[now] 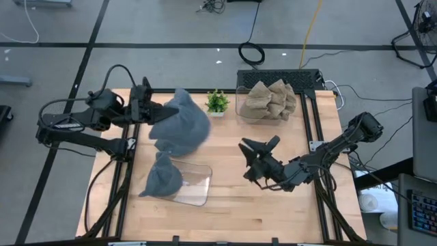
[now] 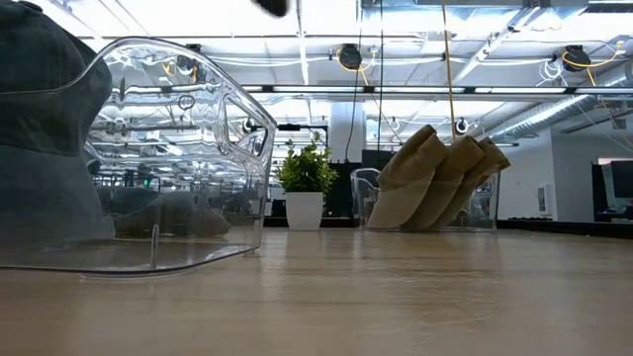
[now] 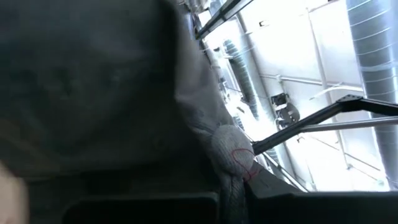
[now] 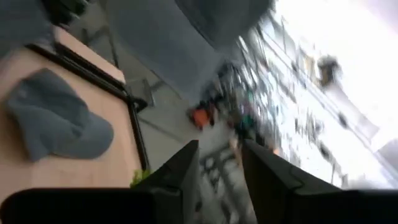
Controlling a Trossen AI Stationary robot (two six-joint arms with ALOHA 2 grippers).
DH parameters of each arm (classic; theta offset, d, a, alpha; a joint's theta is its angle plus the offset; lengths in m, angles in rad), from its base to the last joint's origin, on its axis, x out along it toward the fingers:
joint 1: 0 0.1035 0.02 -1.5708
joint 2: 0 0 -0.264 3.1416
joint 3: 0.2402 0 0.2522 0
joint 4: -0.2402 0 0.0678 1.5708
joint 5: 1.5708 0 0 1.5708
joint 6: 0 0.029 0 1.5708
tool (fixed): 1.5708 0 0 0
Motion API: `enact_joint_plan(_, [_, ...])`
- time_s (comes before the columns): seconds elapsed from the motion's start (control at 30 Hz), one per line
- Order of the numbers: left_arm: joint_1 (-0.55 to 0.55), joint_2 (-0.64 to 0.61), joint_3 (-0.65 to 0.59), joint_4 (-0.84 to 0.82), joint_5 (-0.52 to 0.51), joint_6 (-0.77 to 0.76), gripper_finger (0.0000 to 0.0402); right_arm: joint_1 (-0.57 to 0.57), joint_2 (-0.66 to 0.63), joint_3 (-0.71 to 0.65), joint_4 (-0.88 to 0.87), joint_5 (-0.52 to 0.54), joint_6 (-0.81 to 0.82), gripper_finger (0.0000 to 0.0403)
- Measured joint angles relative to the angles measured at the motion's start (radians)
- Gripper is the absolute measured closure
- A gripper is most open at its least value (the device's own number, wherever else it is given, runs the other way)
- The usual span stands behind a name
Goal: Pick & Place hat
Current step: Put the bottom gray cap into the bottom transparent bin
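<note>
Grey hat [image 1: 181, 124] hanging pinched in my left gripper [image 1: 151, 111], above the surface [image 1: 232, 205] beyond the clear tray [image 1: 194, 188]. I am carrying; next, lowering into it. Right gripper [image 1: 258, 156] idling, fingers spread.

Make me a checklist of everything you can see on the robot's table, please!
Surface: wooden table, bare in front.
Job's things: grey hat held up by the left claw; another grey hat in a clear bin; tan hats in the far bin.
Clutter: small potted plant.
Grippers: left claw shut on the grey hat; right claw open, empty, over mid-table.
Cables: black coil and yellow cable on the floor.
Surroundings: workshop floor, ceiling ducts; no people seen.
</note>
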Motion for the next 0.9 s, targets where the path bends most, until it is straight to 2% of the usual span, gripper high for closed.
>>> enact_joint_plan(0.07, [-0.017, -0.004, 0.000, -0.003, -0.022, 0.015, 0.0398, -0.001, 0.000, -0.002, 0.008, 0.041, 0.078, 0.0287])
enact_joint_plan(0.17, [-0.052, -0.003, 0.000, -0.003, -0.061, 0.073, 0.0398, -0.001, -0.004, -0.002, 0.015, 0.024, 0.193, 0.0285])
enact_joint_plan(0.3, [-0.117, 0.002, 0.000, -0.018, -0.119, 0.202, 0.0398, -0.028, -0.035, -0.002, 0.000, -0.071, 0.405, 0.0295])
enact_joint_plan(0.5, [-0.245, 0.002, 0.000, -0.043, -0.273, 0.354, 0.0398, -0.110, -0.066, -0.002, -0.108, -0.210, 0.637, 0.0304])
enact_joint_plan(0.8, [-0.423, 0.007, 0.000, -0.056, -0.497, 0.412, 0.0399, -0.232, -0.124, -0.001, -0.287, -0.357, 1.007, 0.0287])
enact_joint_plan(0.9, [-0.483, 0.011, 0.000, -0.056, -0.568, 0.447, 0.0399, -0.280, -0.145, -0.001, -0.317, -0.452, 1.144, 0.0280])
